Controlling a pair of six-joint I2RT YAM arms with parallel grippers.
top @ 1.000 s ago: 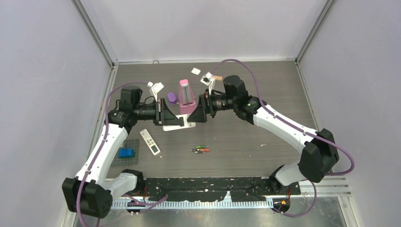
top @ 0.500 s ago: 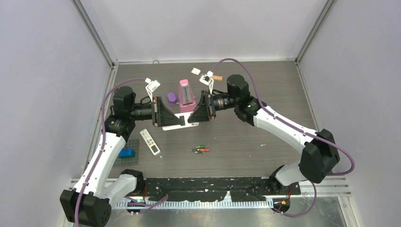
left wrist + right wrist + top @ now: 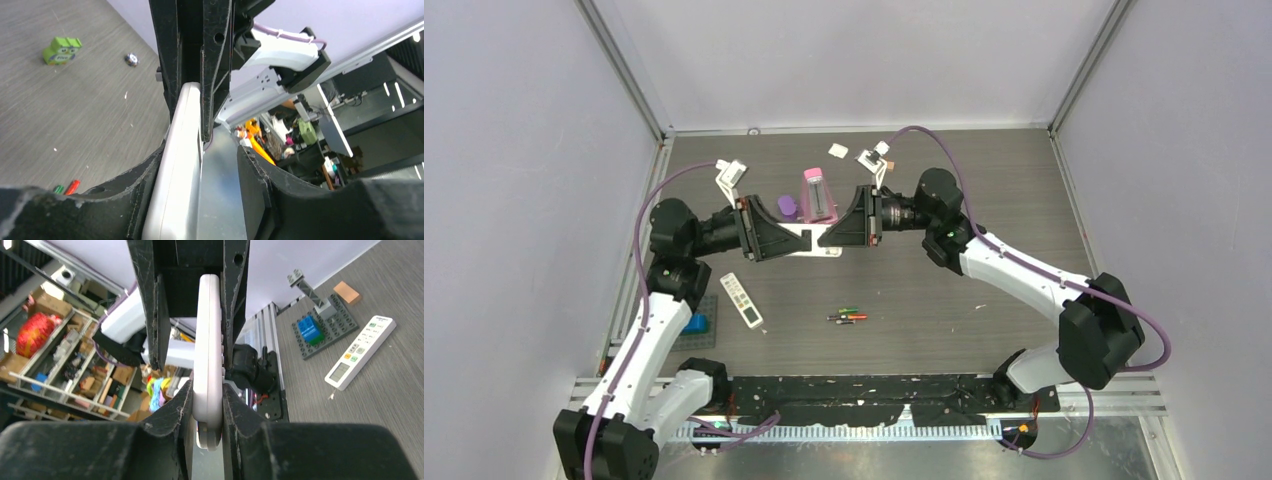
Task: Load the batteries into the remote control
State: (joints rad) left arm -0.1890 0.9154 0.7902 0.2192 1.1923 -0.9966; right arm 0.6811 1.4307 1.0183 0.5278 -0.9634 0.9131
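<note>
Table surface (image 3: 984, 200) of grey wood grain is seen beneath the white remote (image 3: 179, 170), which is raised off it, edge-on, between the two grippers. The right gripper (image 3: 206, 390) is clamped on one end of the white remote, with both pads pressed against its flat faces. The left gripper (image 3: 201, 149) is placed around the opposite end with its jaws parted: one finger (image 3: 145, 190) is touching the white remote, while the other finger (image 3: 255, 190) is separated from it by a clear gap. A second remote (image 3: 741, 300) is laid flat on the table, toward the left arm's base from the white remote. A pink object (image 3: 817, 195) is located just beyond the white remote. The batteries (image 3: 848, 315) are grouped loose on the table, on the arm-base side of the white remote and well apart from it.
</note>
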